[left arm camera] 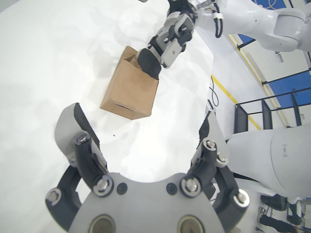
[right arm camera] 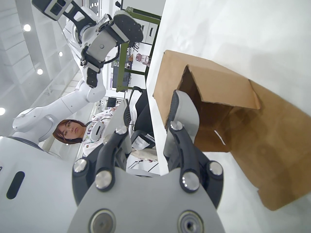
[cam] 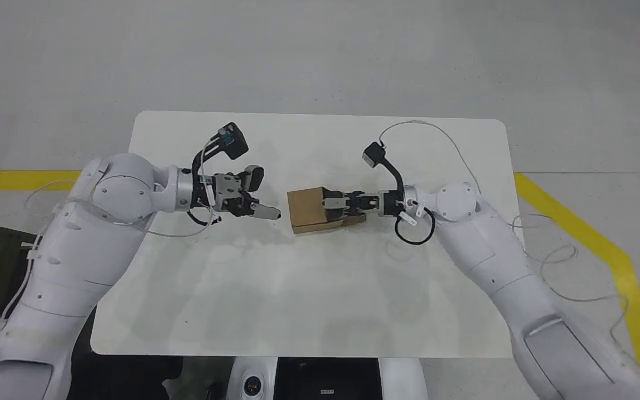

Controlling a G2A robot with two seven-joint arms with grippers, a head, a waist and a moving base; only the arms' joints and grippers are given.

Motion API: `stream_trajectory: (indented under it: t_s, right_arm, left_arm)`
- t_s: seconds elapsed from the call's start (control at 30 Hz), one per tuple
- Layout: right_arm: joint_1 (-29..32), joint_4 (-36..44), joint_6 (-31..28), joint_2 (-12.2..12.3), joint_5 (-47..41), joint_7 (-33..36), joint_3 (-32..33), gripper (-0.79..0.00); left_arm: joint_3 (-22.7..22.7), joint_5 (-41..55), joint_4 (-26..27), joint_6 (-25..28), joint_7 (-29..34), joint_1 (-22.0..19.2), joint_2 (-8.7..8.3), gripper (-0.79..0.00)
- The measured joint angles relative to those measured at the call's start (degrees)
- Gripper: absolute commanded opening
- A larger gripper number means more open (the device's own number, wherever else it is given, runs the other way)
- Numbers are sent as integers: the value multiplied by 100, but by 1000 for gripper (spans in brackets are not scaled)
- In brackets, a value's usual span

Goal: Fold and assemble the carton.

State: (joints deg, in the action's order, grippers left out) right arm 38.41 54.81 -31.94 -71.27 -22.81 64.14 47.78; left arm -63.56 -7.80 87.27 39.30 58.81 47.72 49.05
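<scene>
A brown carton (cam: 312,211) lies on its side at the middle of the white table (cam: 400,300). In the left wrist view the carton (left arm camera: 131,93) has its near end folded shut, and the far end is open. My right gripper (cam: 332,205) is at that open end. One of its fingers (right arm camera: 185,112) is inside the carton (right arm camera: 218,86) and the other finger (right arm camera: 124,115) is outside, with a gap showing beside the wall between them. My left gripper (left arm camera: 142,122) is open a short way off the folded end, holding nothing.
Bare tabletop (left arm camera: 48,61) surrounds the carton on all sides. The table's right edge (left arm camera: 209,56) runs close behind the right arm (left arm camera: 243,5). Yellow floor tape (cam: 570,215) lies beyond the table.
</scene>
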Motion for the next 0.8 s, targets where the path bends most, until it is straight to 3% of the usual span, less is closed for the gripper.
stream_trajectory:
  t_s: [0.27,0.33,0.37,0.43,0.6,0.8]
  right_arm:
    - [631,1142,423,358,440,-70,765,-536]
    - [758,1341,503,408,489,-61,880,-619]
    - [830,1457,553,435,519,-51,943,-711]
    - [915,1601,619,470,563,-22,1020,-785]
    - [1053,1906,792,545,749,82,1164,-785]
    - [1115,2235,1130,633,1379,93,1270,-785]
  left_arm:
    - [-296,-2121,28,1383,-2389,478,44,0]
    - [-297,-2673,76,1692,-2748,522,61,0]
    - [-319,-3079,114,1831,-3020,546,74,0]
    - [-300,-3737,195,1883,-3426,612,95,0]
    - [-74,-5465,234,1869,-4559,698,114,0]
    - [299,-6381,-207,1870,-5597,537,149,0]
